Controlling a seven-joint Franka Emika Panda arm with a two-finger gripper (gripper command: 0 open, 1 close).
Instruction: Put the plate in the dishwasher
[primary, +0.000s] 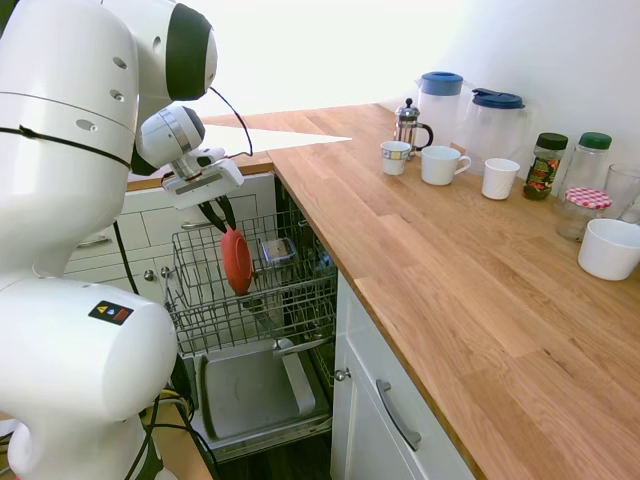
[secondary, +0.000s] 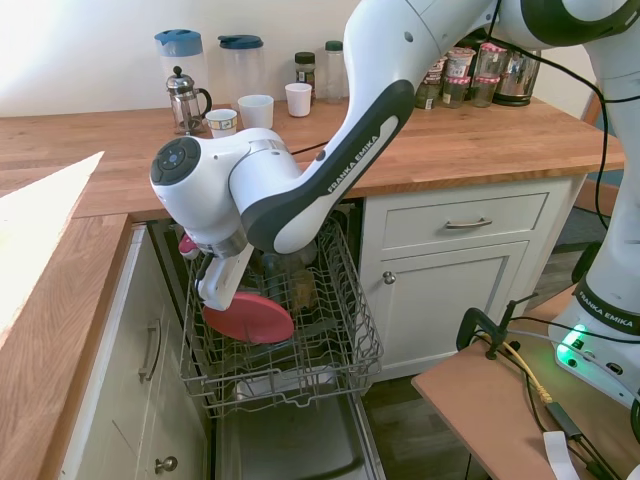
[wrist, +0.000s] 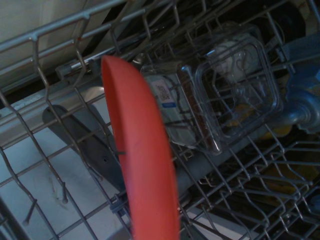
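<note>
Your hand (primary: 222, 215) grips the plate (primary: 236, 259) by its top edge, held on edge inside the dishwasher's (primary: 262, 390) pulled-out rack (secondary: 345, 352). Remaining, in my judgement: seating it between the wires and letting go.

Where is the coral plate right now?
In the first exterior view, the plate hangs on edge from the hand, inside the pulled-out wire rack of the dishwasher, beside a clear container.

Sunlit oak worktop (primary: 480, 280), white cabinets (secondary: 470, 270), pale wall (primary: 560, 50).
</note>
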